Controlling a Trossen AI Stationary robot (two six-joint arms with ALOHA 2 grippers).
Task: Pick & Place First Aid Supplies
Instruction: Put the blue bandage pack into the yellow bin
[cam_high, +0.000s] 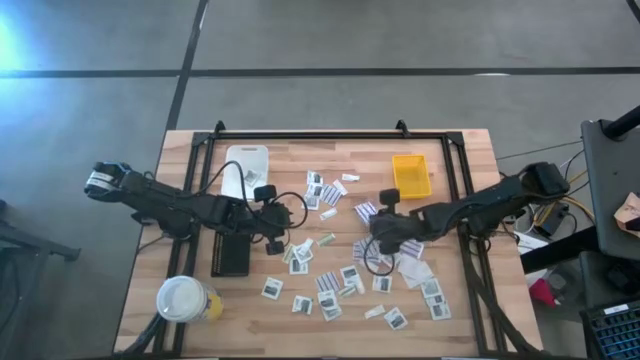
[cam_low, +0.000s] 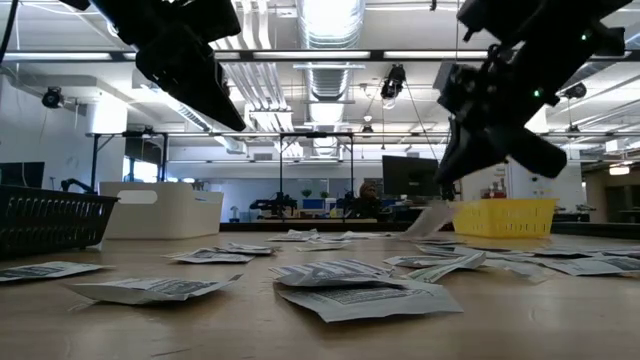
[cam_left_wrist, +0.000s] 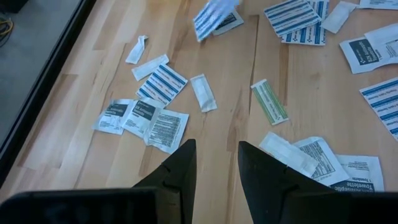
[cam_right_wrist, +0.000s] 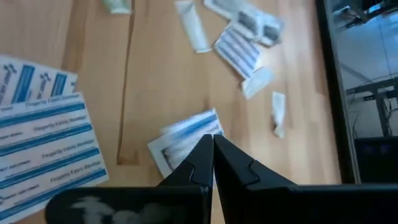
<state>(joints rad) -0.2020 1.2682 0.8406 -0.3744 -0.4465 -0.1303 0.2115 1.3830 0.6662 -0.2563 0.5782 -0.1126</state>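
Overhead, right claw (cam_right_wrist: 212, 144) clenched on a flat striped paper packet (cam_right_wrist: 184, 140); left claw (cam_left_wrist: 216, 155) released.

Pale wood-plank table (cam_high: 460, 300), papery packets (cam_high: 331, 310)

packets (cam_high: 330, 290) scattered mid-table | yellow tray (cam_high: 411, 174) right-rear | white tray (cam_high: 245, 168) left-rear | cup (cam_high: 184, 299) front-left

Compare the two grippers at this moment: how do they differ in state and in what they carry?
The left gripper has its fingers apart with bare table showing between them; the right gripper has its fingers shut together. The left gripper carries nothing; the right gripper pinches a blue-striped packet by its edge, lifted off the table. Both are dark two-finger grippers held above the scattered packets.
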